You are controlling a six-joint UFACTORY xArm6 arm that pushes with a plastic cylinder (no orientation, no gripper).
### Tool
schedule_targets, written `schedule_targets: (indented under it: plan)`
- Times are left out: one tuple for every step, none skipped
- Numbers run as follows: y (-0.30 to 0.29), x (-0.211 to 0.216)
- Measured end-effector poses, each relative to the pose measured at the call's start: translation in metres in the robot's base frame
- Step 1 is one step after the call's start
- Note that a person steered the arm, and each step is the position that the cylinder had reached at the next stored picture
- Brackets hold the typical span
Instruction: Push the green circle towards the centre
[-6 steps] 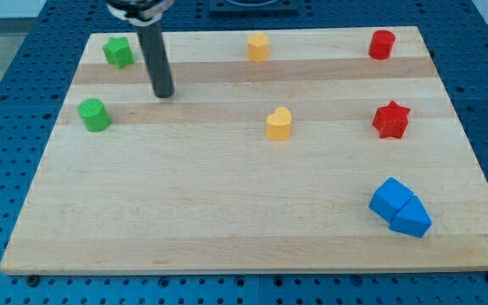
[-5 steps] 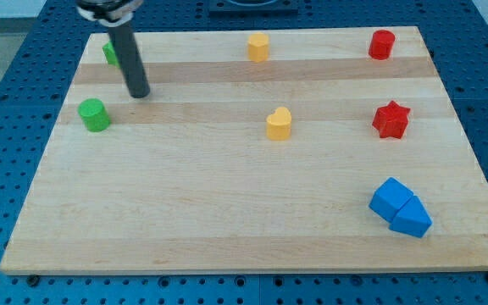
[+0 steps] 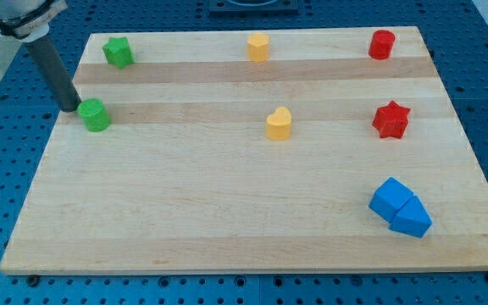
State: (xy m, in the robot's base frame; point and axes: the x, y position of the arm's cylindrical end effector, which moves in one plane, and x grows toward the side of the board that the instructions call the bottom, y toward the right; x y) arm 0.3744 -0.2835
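Note:
The green circle [image 3: 94, 114] is a short green cylinder near the board's left edge, about a third of the way down. My tip [image 3: 70, 108] is just to its left, close beside it or touching it; I cannot tell which. The dark rod rises from the tip towards the view's top left corner.
A green star [image 3: 118, 52] sits at the top left. A yellow block [image 3: 258, 47] is at top middle and a yellow heart [image 3: 279, 124] near the centre. A red cylinder [image 3: 381, 44] and red star [image 3: 390, 119] are at the right. Two blue blocks [image 3: 399, 207] sit at bottom right.
My tip has moved left and slightly down, from right of the green star to the left side of the green circle. No block has moved.

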Motion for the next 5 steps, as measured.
schedule_targets:
  plan:
    - [0.000,0.012]
    - [0.002,0.022]
    - [0.015,0.022]
    - [0.038,0.022]
    - [0.072,0.023]
